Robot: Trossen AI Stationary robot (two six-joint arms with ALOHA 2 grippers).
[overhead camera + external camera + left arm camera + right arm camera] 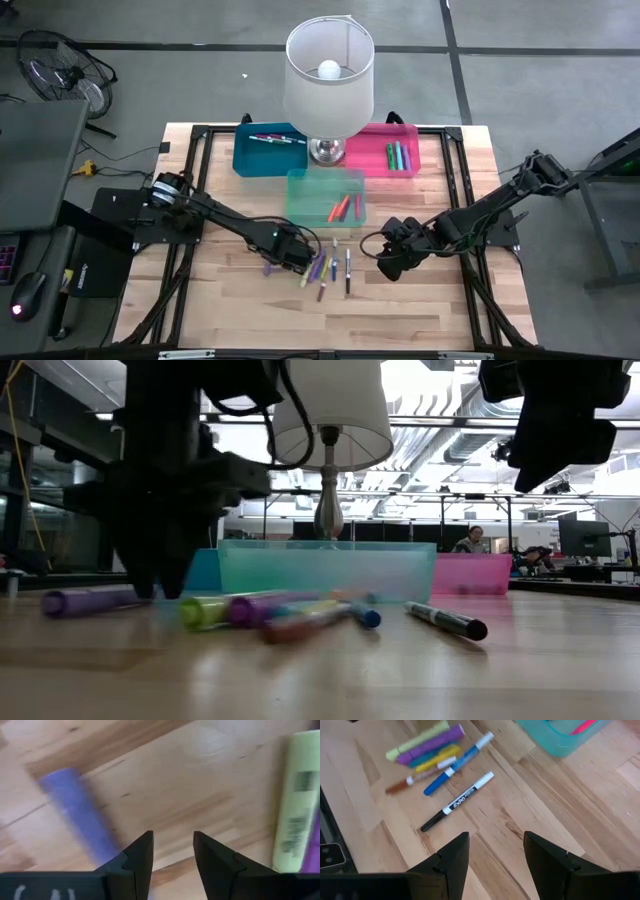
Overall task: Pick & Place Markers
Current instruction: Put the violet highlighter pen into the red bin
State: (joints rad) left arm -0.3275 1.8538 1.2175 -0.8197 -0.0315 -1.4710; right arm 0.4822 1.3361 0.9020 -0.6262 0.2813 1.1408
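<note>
We're seeing the left gripper point(297, 252) sitting low on the table, fingers apart and empty, next to a purple marker point(270, 268). The loose markers point(325, 270) are lying mid-table. The right gripper point(386, 262) is hovering released, gripping nothing.

1. A grey concrete floor point(540, 60) with dark seams is surrounding the wooden bench point(420, 320).
2. A black floor fan point(62, 75) is standing beyond the bench's far left corner.
3. A white-shaded lamp point(329, 75) is sitting near the far edge.
4. Ceiling strip lights point(440, 405) are glowing over distant desks with monitors point(584, 538).
</note>
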